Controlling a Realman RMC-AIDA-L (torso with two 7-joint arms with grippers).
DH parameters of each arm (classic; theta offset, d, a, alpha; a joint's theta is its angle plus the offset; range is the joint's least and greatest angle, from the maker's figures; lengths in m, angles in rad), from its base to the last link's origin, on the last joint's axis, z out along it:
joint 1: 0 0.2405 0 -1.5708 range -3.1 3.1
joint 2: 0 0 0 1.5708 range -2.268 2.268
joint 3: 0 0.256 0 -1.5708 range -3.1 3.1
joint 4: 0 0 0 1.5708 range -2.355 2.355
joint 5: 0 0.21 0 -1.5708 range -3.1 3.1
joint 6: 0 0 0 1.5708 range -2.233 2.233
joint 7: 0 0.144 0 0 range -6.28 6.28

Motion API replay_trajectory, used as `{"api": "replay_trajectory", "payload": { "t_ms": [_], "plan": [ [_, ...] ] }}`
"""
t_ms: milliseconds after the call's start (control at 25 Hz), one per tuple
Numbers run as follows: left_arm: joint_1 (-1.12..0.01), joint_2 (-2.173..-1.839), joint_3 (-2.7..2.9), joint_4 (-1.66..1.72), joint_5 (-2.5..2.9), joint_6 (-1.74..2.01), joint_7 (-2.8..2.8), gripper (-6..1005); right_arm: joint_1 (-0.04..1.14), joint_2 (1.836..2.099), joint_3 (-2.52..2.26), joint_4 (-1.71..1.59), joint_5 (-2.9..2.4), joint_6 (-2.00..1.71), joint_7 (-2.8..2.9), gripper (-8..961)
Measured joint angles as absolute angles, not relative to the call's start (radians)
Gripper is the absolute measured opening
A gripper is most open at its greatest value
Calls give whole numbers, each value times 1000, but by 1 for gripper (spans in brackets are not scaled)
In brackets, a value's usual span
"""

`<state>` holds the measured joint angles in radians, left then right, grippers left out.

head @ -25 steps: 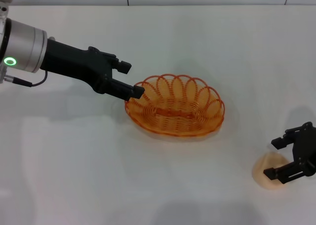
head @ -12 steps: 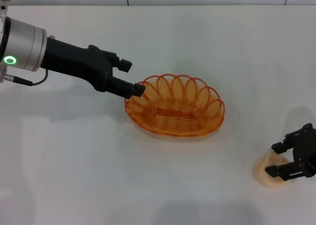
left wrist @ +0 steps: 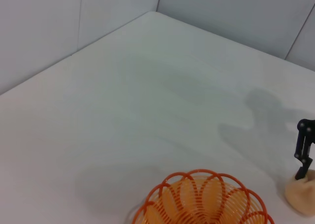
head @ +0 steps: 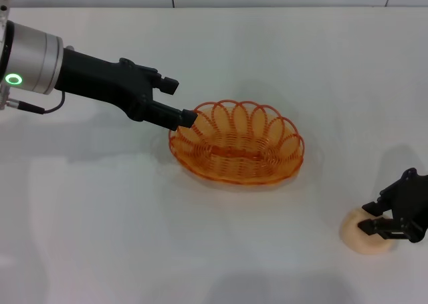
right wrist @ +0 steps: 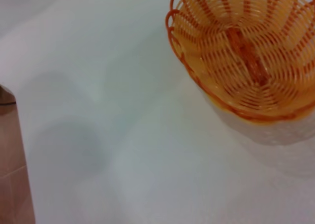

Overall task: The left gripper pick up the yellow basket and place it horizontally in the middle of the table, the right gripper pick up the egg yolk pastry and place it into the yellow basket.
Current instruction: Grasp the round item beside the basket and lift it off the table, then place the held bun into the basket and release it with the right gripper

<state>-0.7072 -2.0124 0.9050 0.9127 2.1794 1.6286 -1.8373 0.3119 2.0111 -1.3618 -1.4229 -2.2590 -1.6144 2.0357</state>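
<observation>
Partly closed since the earlier frame, the right gripper (head: 378, 218) now straddles the pastry (head: 364, 234) at the table's (head: 100, 210) near right, fingers apart around it. Left gripper (head: 179, 103) sits at the basket's (head: 237, 143) left rim, fingers spread. Basket rests mid-table.

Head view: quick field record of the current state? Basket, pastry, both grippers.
basket: yellow basket upright on the table, near the middle, empty
pastry: egg yolk pastry on the table to the basket's right, nearer the robot, outside the basket
left gripper: at the basket's left rim; contact cannot be judged
right gripper: down on the pastry, fingers either side of it; pastry not lifted
task state: basket placed; pastry not yet in it
</observation>
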Motion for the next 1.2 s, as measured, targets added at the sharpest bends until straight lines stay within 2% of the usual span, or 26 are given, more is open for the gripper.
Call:
{"api": "replay_trajectory", "payload": {
  "t_ms": [80, 400, 840, 1200],
  "plan": [
    [-707, -2013, 905, 913, 2179, 1628, -1837, 861, 313, 2011, -1362, -1427, -2253, -1616, 2038, 348],
    [-705, -2013, 892, 913, 2178, 1628, -1833, 861, 313, 2011, -1356, -1438, -2236, -1616, 2039, 201],
    [-665, -2003, 891, 925, 2177, 1636, -1817, 861, 326, 2011, -1317, -1526, -2198, -1618, 2101, 133],
    [-634, -2003, 891, 953, 2174, 1650, -1812, 861, 405, 2015, -1329, -1529, -2127, -1569, 2108, 84]
  ]
}}
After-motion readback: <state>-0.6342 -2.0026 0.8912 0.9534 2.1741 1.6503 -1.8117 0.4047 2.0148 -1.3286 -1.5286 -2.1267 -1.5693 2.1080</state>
